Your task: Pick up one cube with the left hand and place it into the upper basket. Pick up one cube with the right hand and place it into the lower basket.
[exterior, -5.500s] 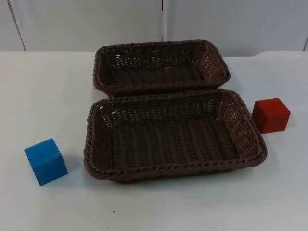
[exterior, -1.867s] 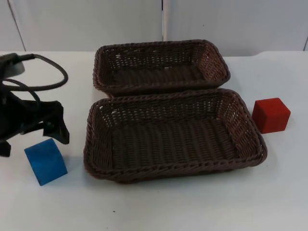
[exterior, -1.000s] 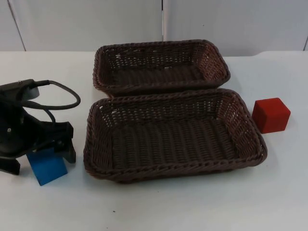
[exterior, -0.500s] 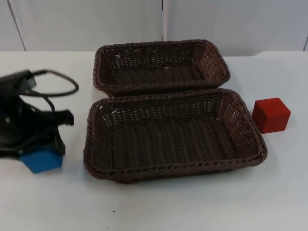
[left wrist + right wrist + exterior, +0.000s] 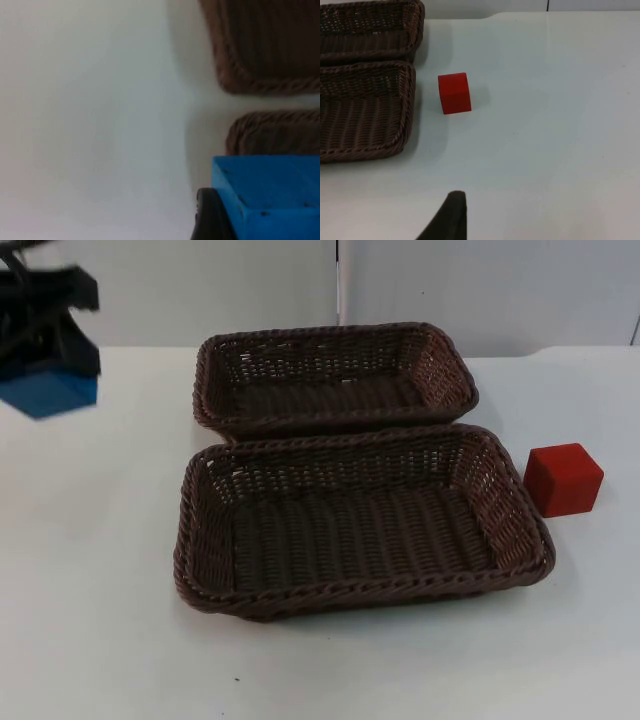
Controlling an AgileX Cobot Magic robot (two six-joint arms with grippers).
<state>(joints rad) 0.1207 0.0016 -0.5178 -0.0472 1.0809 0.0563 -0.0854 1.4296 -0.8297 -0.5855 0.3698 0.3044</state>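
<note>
The blue cube (image 5: 47, 392) looks light and rigid, its flat faces suited to a pinch across opposite sides. The left gripper (image 5: 45, 365) clenches it aloft, the upper basket (image 5: 335, 378) well off beside it. The right gripper (image 5: 451, 215) waits; its fingers are parted.

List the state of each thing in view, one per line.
Blue cube: lifted off the table, held by the left gripper.
Red cube: resting on the table, right of the lower basket, untouched.
Upper basket: upright, empty.
Lower basket: upright, empty.
Left gripper: shut on the blue cube.
Right gripper: waiting above the table.
</note>
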